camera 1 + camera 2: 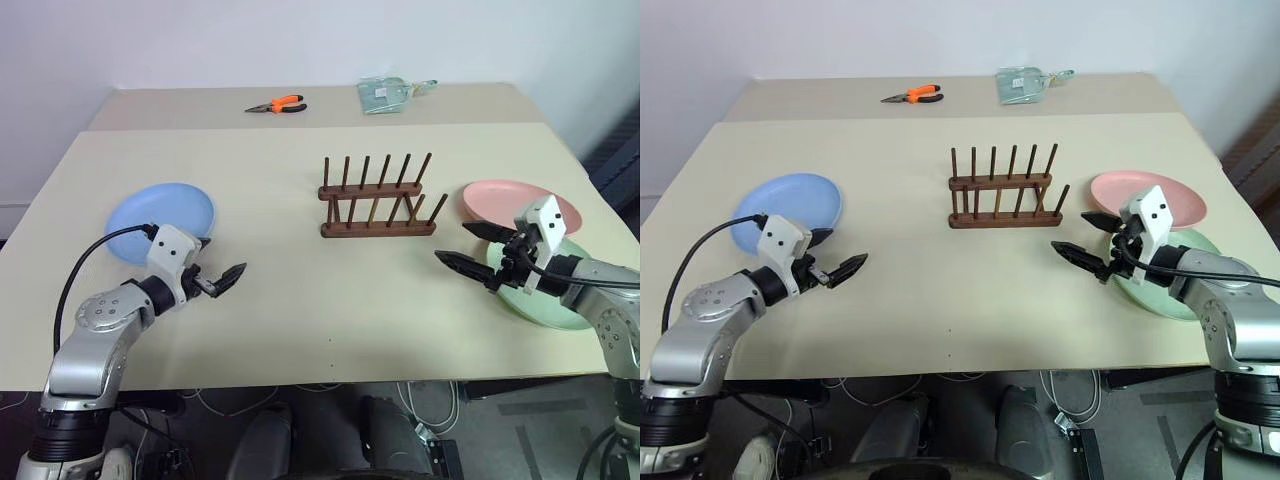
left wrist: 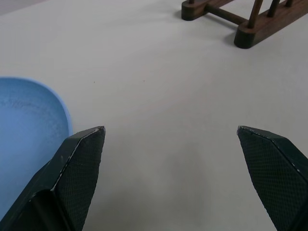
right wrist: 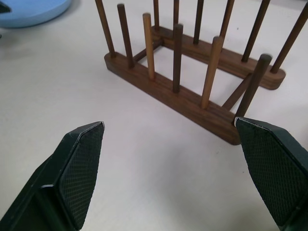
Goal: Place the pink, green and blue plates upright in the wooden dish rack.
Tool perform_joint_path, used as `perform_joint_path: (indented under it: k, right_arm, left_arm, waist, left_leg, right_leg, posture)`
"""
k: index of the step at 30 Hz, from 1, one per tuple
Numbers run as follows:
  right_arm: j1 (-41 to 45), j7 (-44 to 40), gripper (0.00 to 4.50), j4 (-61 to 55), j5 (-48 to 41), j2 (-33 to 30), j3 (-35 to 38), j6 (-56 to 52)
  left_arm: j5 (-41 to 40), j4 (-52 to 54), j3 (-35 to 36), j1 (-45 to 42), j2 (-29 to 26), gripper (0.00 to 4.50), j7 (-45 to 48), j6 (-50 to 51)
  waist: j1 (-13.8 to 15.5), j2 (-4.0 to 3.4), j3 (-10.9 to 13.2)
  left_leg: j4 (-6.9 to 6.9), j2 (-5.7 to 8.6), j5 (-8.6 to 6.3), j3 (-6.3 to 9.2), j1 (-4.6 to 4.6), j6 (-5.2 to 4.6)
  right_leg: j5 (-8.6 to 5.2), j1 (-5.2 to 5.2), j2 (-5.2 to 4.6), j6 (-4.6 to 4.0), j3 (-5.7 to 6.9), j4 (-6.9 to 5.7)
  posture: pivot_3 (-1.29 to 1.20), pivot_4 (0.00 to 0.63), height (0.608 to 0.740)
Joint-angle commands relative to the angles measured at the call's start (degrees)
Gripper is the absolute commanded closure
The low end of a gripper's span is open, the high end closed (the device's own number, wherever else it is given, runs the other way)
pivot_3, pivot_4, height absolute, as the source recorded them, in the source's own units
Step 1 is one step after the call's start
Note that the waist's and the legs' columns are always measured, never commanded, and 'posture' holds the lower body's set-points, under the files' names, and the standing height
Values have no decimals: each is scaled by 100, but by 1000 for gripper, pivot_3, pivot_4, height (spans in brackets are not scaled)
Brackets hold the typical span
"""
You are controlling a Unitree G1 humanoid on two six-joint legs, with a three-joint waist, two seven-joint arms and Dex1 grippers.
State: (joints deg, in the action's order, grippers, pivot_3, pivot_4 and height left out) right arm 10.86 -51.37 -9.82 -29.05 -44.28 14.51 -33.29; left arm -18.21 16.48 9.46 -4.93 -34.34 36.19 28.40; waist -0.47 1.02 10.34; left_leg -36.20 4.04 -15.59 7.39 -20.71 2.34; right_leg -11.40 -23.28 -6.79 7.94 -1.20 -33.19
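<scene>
Small dark brown wooden dish rack (image 1: 377,197) mid-table, pegs empty, centred so either arm can reach. Round light-blue plate (image 1: 160,221) flat on the left, just beside left gripper (image 1: 226,280). Round pink plate (image 1: 520,203) overlapping pale green plate (image 1: 541,291) flat on the right, by right gripper (image 1: 468,248). Both grippers spread wide, holding nothing, hovering over beige tabletop (image 1: 300,300). Likely staged one arm per side; no plate racked yet.
</scene>
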Motion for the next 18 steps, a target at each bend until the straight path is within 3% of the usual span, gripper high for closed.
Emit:
perform_joint_path:
  k: [1, 9, 13, 18]
  right_arm:
    - [39, 89, 66, -31, 209, -46, -64, 252]
    - [-220, 68, 66, -304, 351, -97, -357, 187]
    - [-521, 429, 66, -955, 363, 248, -596, 142]
    - [-938, 1024, 66, -1684, 423, 793, -932, 16]
  left_arm:
    - [-102, 200, 47, -30, -18, 0, 24, -14]
    - [67, -520, -871, -669, 345, 0, 429, -288]
    - [558, -2032, -1588, -1761, 726, 0, 741, -886]
    - [1168, -4687, -2154, -3294, 1451, 0, 1136, -2095]
  waist:
    - [-2, 0, 0]
    - [74, 2, 0]
    - [140, 2, 0]
    - [130, 5, -3]
  left_leg:
    - [0, 0, 0, 0, 0, 0]
    - [-4, 3, 0, -1, -4, 0]
    - [-5, 4, 0, -1, -4, 0]
    - [-23, 7, 1, 9, -28, 0]
  right_leg:
    - [0, 0, 0, 0, 0, 0]
    - [1, 0, 0, 0, 0, 1]
    - [10, -1, 1, -14, 3, 0]
    - [16, -8, 2, 13, 14, 3]
  posture:
    - [0, 150, 740]
    - [0, 150, 740]
    - [0, 150, 740]
    - [0, 150, 740]
